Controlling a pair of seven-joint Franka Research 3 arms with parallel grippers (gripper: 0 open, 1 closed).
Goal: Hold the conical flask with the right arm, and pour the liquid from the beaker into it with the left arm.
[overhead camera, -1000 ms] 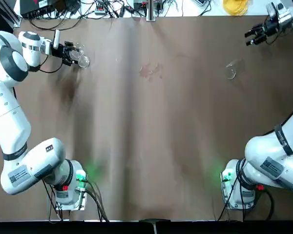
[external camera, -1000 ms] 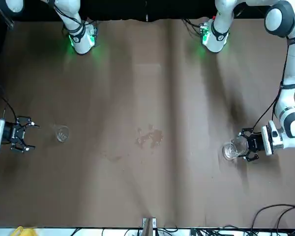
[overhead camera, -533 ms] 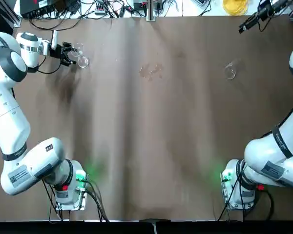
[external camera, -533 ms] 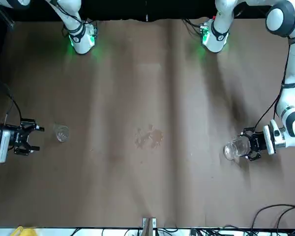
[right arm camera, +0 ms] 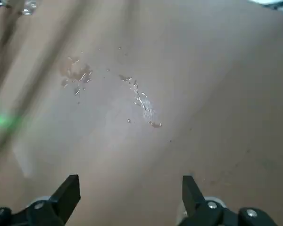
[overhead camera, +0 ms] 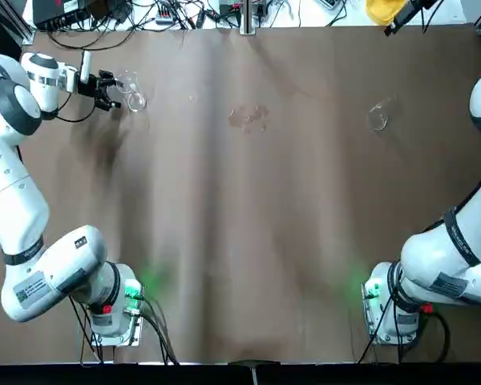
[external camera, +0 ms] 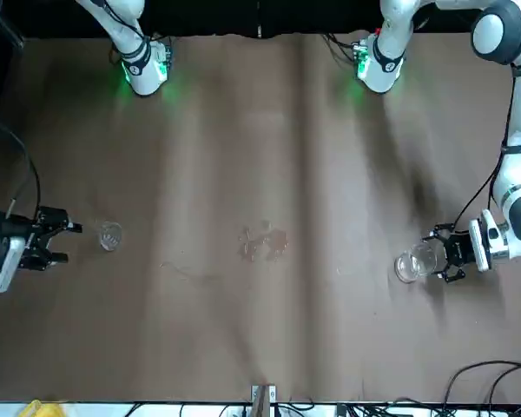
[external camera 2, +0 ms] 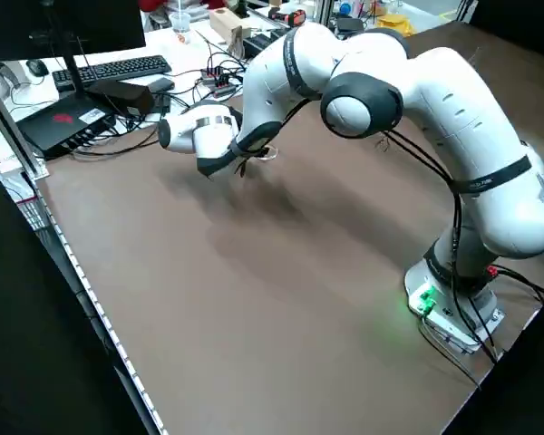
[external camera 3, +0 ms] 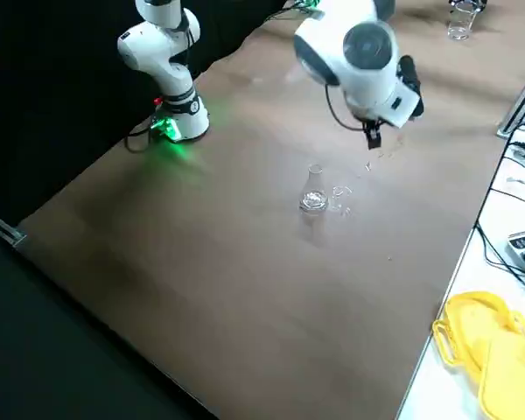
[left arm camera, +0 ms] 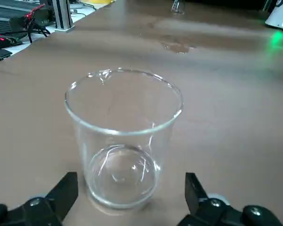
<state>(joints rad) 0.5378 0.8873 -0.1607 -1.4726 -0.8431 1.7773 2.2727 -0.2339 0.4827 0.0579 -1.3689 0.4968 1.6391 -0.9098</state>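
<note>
The beaker (left arm camera: 125,136) stands upright on the brown table near its far left corner (overhead camera: 133,94), looking nearly empty. My left gripper (overhead camera: 113,90) is open just behind it, with one finger (left arm camera: 62,192) on each side of its base and not touching it. The conical flask (overhead camera: 377,119) stands alone at the far right of the table (external camera 3: 313,191). My right gripper (external camera: 68,242) is open, empty and raised, off to the side of the flask (external camera: 110,235), near the table's far right corner (overhead camera: 391,26). Its wrist view shows mostly wet table.
A wet patch (overhead camera: 247,116) marks the table's far middle, with droplets (right arm camera: 142,102) on the cloth near the flask. Cables and equipment line the far edge, and a yellow object (external camera 3: 490,350) lies beyond the far right corner.
My left gripper has backed a little away from the beaker, which stays standing in place. My right gripper has risen and moved left, in from the table's right side.
</note>
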